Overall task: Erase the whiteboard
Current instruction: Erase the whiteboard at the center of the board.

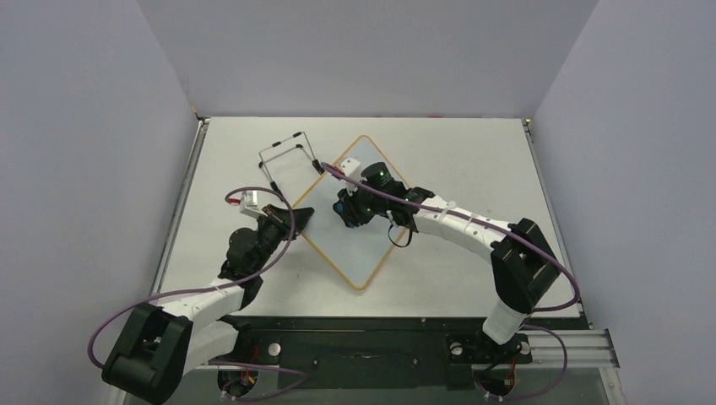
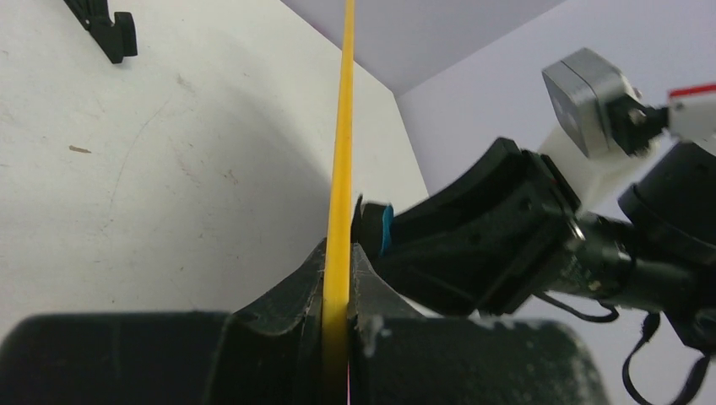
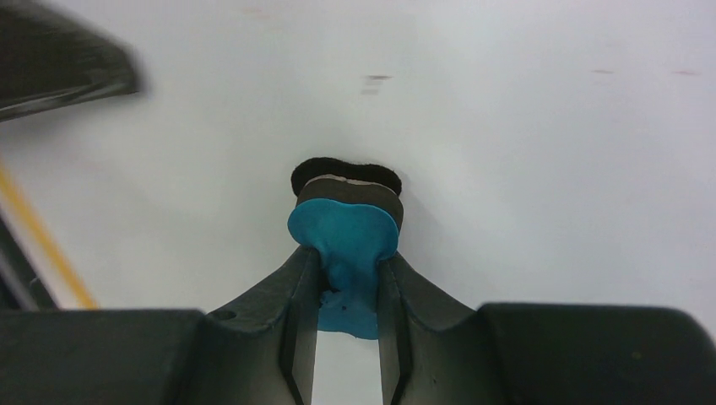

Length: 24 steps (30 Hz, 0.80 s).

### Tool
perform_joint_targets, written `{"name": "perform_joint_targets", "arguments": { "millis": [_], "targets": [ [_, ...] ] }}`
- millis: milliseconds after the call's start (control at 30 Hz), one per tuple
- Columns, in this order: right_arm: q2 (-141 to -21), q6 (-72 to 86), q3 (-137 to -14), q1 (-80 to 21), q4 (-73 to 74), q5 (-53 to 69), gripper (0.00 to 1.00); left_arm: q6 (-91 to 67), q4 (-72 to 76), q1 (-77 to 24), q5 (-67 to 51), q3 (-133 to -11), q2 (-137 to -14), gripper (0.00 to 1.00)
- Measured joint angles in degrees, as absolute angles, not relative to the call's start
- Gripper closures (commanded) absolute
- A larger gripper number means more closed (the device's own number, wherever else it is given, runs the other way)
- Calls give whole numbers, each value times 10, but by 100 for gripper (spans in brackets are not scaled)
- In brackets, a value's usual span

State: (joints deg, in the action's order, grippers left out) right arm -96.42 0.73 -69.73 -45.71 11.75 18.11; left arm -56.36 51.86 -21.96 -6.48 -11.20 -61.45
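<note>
From above, we see a white table (image 1: 473,169) boxed in on three sides by plain pale lilac walls (image 1: 363,51). A black base plate (image 1: 371,346) runs along its near edge. The whiteboard (image 1: 359,253) is held up mid-table, turned like a diamond, with a silver wire stand (image 1: 283,154) just beyond its far-left side. The left gripper (image 1: 301,217) is clamped on the board's left corner. The right gripper (image 1: 344,207) is over the board's face.

Through the left wrist camera, we see the board's yellow frame (image 2: 340,152) edge-on, pinched between the two dark fingers (image 2: 295,295). To its left the tabletop shows scuffs and small specks. The board is held up off the table.

Through the right wrist camera, we see the fingers (image 3: 291,304) pressed tight on a blue eraser (image 3: 344,240), its dark felt pad touching the glossy white face. Only a few faint marks show near the top of the view.
</note>
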Motion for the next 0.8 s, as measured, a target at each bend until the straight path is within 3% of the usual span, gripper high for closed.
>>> {"name": "perform_joint_targets", "arguments": {
  "millis": [267, 633, 800],
  "targets": [
    [-977, -11, -703, -358, 133, 116, 100, -569, 542, -226, -88, -128, -656, 100],
    [-983, -179, -775, -532, 254, 167, 100, -578, 563, -227, -96, -129, -681, 100],
    [-993, -138, -784, -479, 252, 194, 100, -578, 563, -227, -98, -129, -681, 100]
  ]
}}
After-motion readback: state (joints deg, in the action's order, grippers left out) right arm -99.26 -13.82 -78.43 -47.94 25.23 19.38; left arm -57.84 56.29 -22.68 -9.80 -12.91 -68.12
